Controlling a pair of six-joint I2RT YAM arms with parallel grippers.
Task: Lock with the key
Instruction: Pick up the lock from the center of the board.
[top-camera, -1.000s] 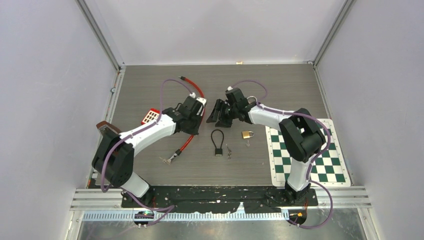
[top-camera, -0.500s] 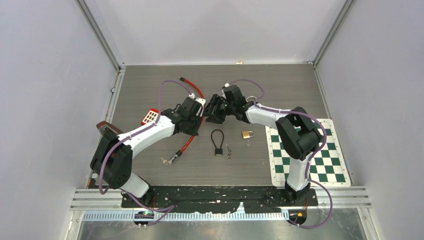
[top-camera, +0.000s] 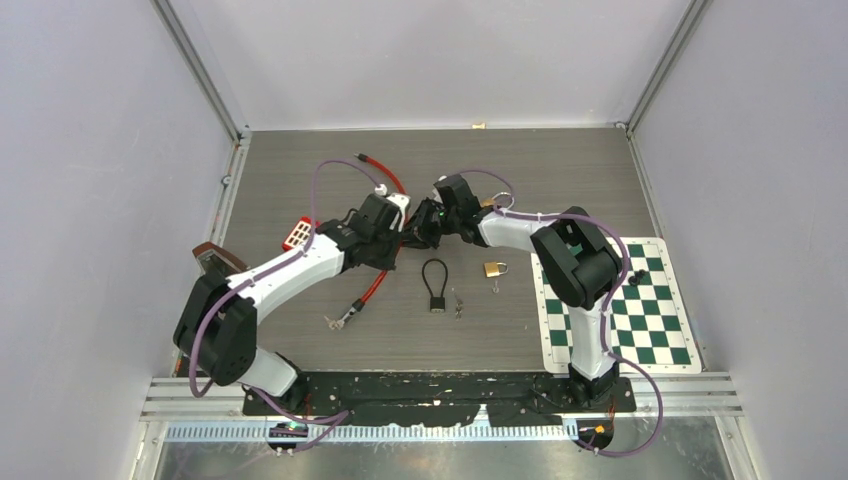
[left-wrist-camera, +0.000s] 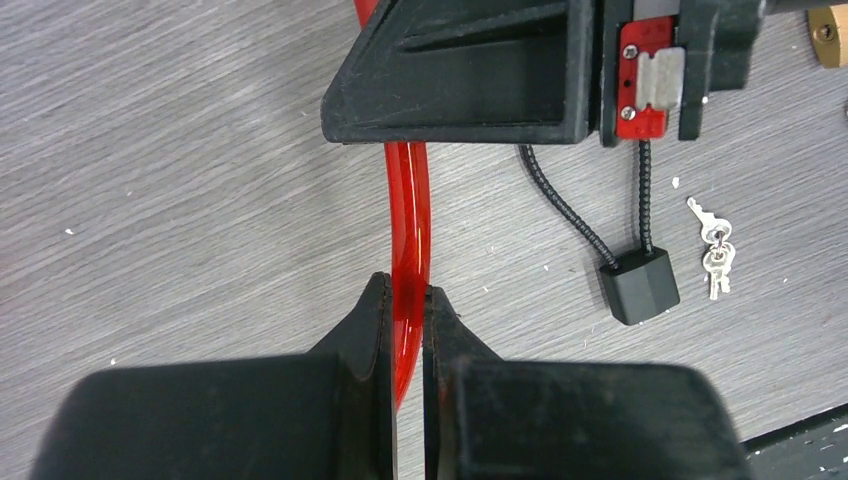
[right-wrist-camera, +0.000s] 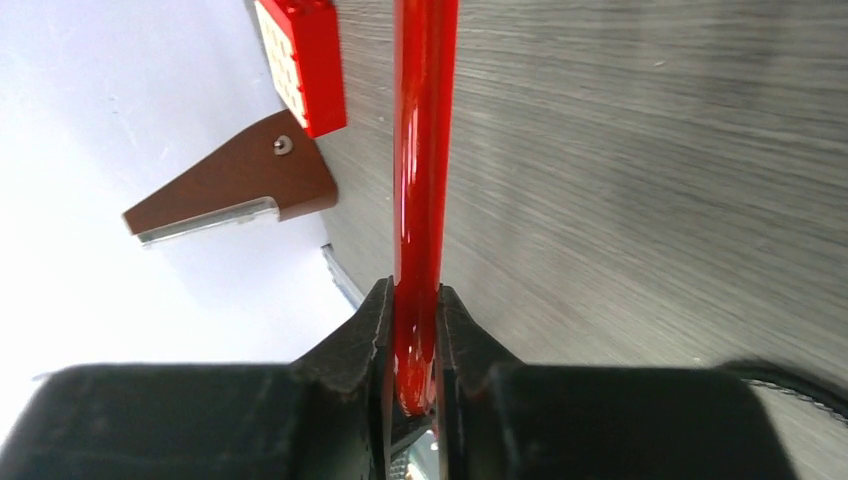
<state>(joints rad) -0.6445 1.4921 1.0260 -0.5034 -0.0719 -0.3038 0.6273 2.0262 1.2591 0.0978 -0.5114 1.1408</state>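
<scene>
A grey wood-grain tabletop (top-camera: 300, 170) sits between pale lilac walls. The glossy red plastic-sheathed cable lock (left-wrist-camera: 408, 230) is raised mid-table, its long axis slanting from the far side toward the left arm. The left gripper (left-wrist-camera: 405, 290) is clamped on it. The right gripper (right-wrist-camera: 413, 295) faces it and pinches the same cable just beyond. A matte black cable padlock (left-wrist-camera: 640, 285) and a small brass padlock (top-camera: 494, 268) lie nearby.

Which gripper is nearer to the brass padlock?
Right. The right gripper is left of and behind the brass padlock; the left gripper is farther left. Both clamp the red cable.
</scene>
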